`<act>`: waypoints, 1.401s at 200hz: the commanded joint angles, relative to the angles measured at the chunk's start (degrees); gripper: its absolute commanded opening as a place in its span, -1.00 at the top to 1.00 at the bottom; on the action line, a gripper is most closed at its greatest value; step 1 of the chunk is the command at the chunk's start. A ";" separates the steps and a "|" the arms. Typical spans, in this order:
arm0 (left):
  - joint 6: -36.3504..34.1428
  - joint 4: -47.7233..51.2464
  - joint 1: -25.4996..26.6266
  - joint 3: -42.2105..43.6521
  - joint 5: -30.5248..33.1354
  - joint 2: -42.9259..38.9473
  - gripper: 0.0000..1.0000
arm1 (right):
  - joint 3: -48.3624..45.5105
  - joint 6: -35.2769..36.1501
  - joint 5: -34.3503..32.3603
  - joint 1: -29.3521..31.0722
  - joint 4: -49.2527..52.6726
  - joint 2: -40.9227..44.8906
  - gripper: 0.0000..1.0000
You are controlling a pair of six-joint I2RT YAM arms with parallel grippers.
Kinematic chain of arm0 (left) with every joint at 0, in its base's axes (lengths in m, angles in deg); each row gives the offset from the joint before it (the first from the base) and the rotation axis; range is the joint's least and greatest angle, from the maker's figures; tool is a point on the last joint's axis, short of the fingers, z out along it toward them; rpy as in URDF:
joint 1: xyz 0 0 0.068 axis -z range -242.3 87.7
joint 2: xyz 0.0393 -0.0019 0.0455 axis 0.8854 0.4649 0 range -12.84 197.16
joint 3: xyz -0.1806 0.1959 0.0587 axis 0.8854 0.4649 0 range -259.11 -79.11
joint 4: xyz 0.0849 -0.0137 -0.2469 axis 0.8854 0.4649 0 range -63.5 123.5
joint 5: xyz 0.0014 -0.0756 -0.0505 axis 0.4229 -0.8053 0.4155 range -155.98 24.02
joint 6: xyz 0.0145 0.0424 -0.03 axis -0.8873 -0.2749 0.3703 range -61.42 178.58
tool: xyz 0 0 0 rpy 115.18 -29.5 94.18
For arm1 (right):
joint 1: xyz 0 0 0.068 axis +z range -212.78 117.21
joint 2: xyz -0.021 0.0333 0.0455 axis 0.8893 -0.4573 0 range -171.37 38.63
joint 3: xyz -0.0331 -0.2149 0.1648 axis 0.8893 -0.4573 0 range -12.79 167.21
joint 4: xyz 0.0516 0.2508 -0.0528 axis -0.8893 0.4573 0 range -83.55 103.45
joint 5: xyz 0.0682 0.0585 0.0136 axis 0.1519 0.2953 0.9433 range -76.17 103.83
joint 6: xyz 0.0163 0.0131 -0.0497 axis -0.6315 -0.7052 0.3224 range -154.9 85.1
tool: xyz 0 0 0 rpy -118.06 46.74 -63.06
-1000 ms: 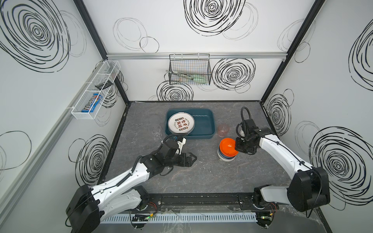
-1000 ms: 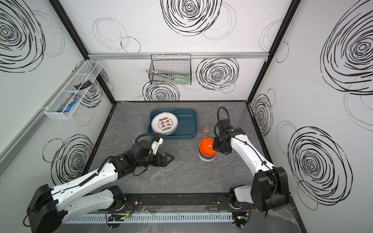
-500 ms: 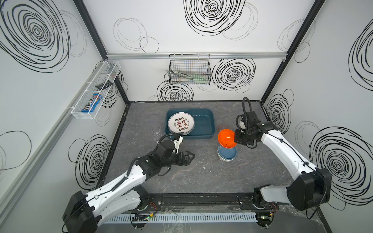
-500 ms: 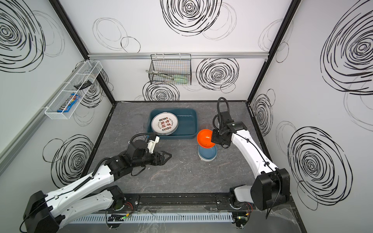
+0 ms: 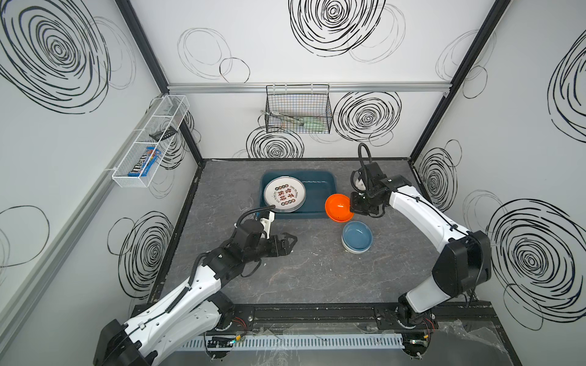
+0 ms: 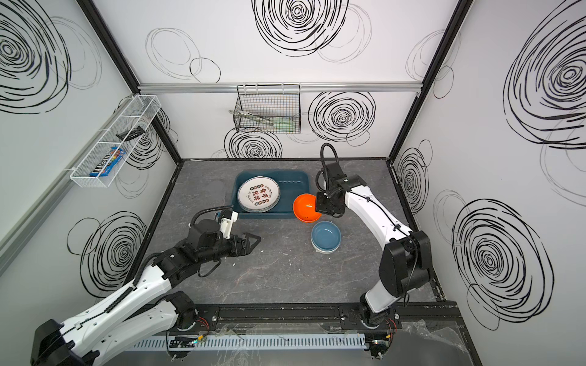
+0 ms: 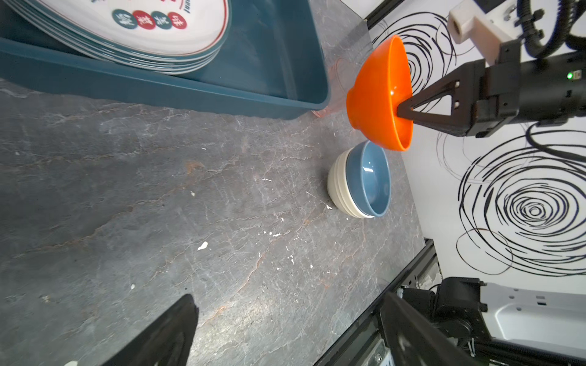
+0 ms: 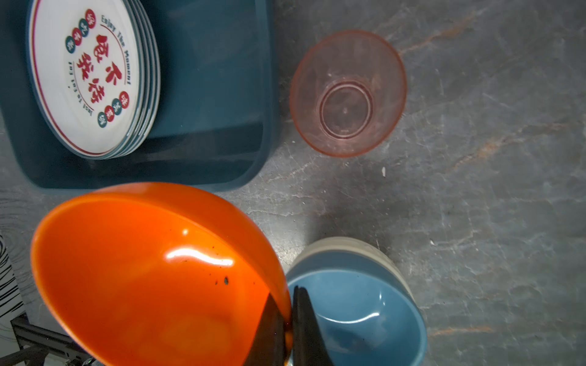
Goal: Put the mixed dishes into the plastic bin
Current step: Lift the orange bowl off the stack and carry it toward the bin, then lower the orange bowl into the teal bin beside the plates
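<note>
One cream bowl (image 7: 337,187) sits mostly hidden under the blue bowl (image 7: 371,180), while the right gripper (image 7: 400,113) pinches the orange bowl (image 7: 374,92)'s rim and the left gripper (image 5: 291,244) gapes, empty.

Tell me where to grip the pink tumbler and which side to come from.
Likely best: pinch the rim of the pink tumbler from above, on the side away from the plastic bin. It stands upright, mouth open, and the bin's wall sits close beside it.

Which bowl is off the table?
The orange bowl, rim pinched in the right gripper; the blue bowl and cream bowl sit stacked on the table.
</note>
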 commanded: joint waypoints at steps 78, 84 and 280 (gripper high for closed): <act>0.86 0.95 -3.99 1.17 -1.76 -2.40 -0.90 | 19.92 -1.47 0.99 0.42 -2.12 -17.25 1.00; 0.92 0.86 -4.00 1.31 -1.80 -2.42 -0.90 | 21.37 -1.58 0.90 0.41 -1.95 -18.60 1.00; 2.17 1.17 -5.70 4.12 -2.47 -4.61 -0.90 | 53.76 -3.60 -1.36 -1.80 3.84 -48.70 1.00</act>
